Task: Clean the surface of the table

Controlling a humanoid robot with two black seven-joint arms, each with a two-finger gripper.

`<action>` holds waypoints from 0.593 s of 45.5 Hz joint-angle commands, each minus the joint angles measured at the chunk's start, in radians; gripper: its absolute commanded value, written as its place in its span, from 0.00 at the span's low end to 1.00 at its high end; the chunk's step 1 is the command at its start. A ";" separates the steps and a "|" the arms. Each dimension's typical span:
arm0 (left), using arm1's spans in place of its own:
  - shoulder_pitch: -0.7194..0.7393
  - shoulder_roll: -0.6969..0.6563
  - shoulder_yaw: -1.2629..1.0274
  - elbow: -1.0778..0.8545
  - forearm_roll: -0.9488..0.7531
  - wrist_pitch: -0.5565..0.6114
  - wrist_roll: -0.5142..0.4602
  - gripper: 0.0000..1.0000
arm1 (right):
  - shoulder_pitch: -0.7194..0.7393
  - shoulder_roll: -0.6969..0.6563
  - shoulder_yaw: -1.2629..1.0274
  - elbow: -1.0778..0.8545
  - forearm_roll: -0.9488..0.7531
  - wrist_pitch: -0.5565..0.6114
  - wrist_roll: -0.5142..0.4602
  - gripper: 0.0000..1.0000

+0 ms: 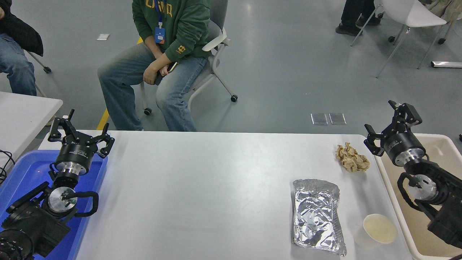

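The table surface (202, 187) fills the lower view, with grey floor and a seated person (158, 54) beyond its far edge. Near its right edge lie crumpled brown paper (352, 157), a foil tray (317, 216) and a paper cup (379, 228). The left gripper (80, 134) hangs over a blue bin (21, 173), the right gripper (391, 121) over a beige bin (440, 151), both with fingers spread wide, holding nothing.

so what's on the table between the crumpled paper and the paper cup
In the head view, only bare table surface lies between the crumpled brown paper and the paper cup; the foil sheet sits just left of that line.
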 commanded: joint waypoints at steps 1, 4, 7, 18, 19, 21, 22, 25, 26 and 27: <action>0.000 0.001 0.000 0.000 0.000 0.000 0.000 1.00 | 0.003 0.040 0.007 -0.003 0.016 -0.009 0.000 1.00; 0.000 0.000 0.000 0.000 0.000 0.000 0.000 1.00 | 0.001 0.040 0.016 -0.003 0.016 -0.009 0.000 1.00; -0.002 0.000 0.000 0.000 0.000 0.000 0.000 1.00 | 0.000 0.037 0.016 -0.002 0.016 -0.007 -0.006 1.00; 0.000 0.000 0.000 0.000 0.000 0.000 0.000 1.00 | -0.002 0.014 -0.007 0.007 0.013 0.007 -0.011 1.00; 0.000 0.000 0.000 0.000 0.000 0.000 0.000 1.00 | -0.002 0.012 -0.012 0.010 0.011 0.011 -0.011 1.00; 0.000 0.000 0.000 0.000 0.000 0.000 0.000 1.00 | -0.002 0.009 -0.019 0.012 0.008 0.021 -0.012 1.00; 0.000 0.000 0.000 0.000 0.000 0.000 0.000 1.00 | -0.002 0.008 -0.024 0.012 0.008 0.025 -0.015 1.00; 0.000 0.000 0.000 0.000 0.000 0.000 0.000 1.00 | 0.000 0.006 -0.035 0.012 0.008 0.028 -0.026 1.00; -0.002 0.000 0.000 0.000 0.000 0.000 0.000 1.00 | 0.000 0.005 -0.035 0.013 0.008 0.028 -0.032 1.00; 0.000 0.000 0.000 0.000 0.000 0.000 0.000 1.00 | 0.000 0.005 -0.035 0.013 0.008 0.028 -0.037 1.00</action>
